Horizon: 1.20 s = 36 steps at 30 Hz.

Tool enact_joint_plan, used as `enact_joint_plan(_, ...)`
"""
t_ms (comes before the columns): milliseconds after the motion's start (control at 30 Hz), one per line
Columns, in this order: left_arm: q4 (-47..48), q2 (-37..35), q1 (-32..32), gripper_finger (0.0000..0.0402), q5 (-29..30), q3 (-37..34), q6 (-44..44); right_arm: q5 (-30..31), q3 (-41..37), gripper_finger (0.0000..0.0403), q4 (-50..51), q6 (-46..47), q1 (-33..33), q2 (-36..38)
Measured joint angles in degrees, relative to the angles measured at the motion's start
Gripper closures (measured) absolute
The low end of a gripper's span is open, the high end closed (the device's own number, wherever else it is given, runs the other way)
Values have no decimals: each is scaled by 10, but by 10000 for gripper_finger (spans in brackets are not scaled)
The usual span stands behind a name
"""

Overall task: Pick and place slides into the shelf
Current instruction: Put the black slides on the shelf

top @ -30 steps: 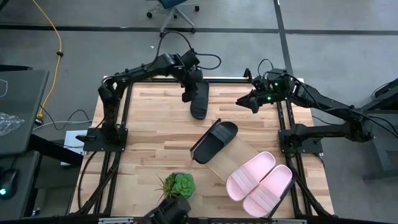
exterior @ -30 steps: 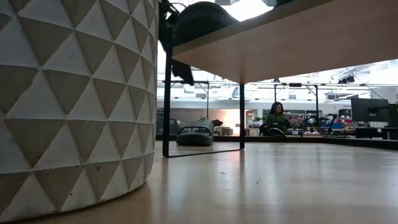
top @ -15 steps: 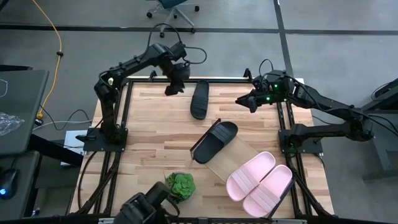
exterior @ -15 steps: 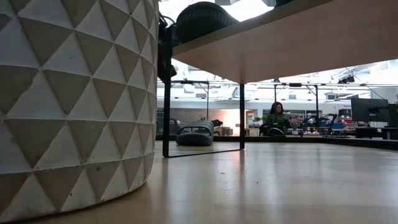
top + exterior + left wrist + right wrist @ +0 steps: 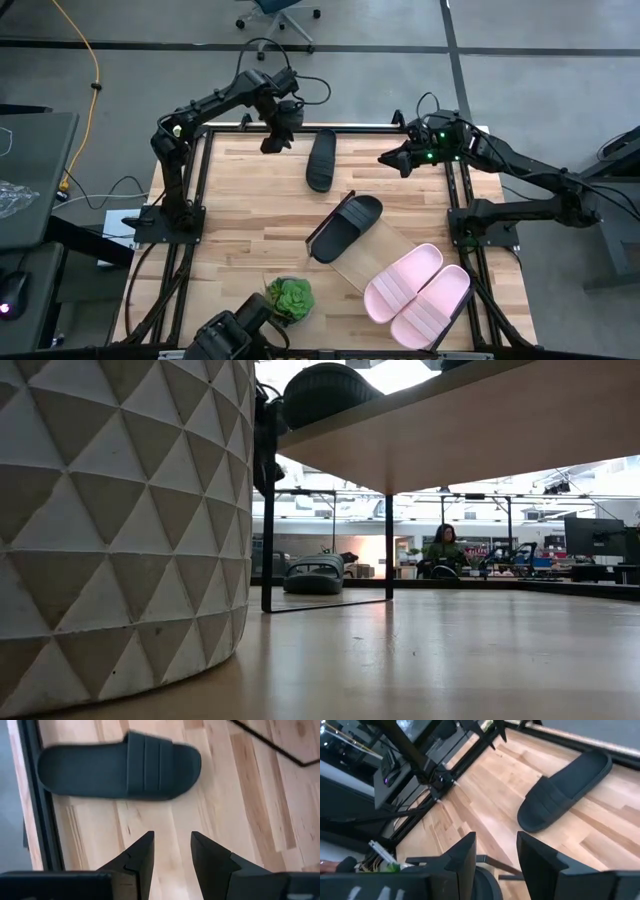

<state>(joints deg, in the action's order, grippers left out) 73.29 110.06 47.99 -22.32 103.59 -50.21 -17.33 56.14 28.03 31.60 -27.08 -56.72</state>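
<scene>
On the shelf (image 5: 375, 248) sit three slides (two pink (image 5: 418, 283)); both claws gape empty, left claw (image 5: 271, 146), right claw (image 5: 392, 161).

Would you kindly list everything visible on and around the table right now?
black slides: two; one flat on the tabletop at the far edge, one on the shelf's end
pink slides: two, pale pink, side by side on the shelf's other end
shelf: one, light wood, black frame, lying diagonally
plant: one, green, near edge
person: one, seated far behind
left gripper: open, empty, beside the far slide
right gripper: open, empty, far right
</scene>
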Motion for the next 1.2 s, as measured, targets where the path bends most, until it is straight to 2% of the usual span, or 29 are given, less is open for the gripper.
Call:
enact_joint_plan(200,-42,4,-11,284,-13,0,-23,-58,0,270,-28,-6,-25,-42)
enact_joint_plan(433,-21,4,-60,284,-29,0,-36,-93,0,270,-71,-17,-55,-100)
enact_joint_plan(633,10,-12,-102,284,17,0,5,-184,3,270,-180,18,-115,-184)
enact_joint_plan(800,39,-21,-126,284,48,0,44,-206,36,270,-165,4,-129,-242)
enact_joint_plan(1067,62,-42,-151,284,50,0,77,-248,114,270,-157,-39,-115,-348)
enact_joint_plan(1200,66,-57,-160,284,54,0,88,-238,168,270,-111,-70,-107,-412)
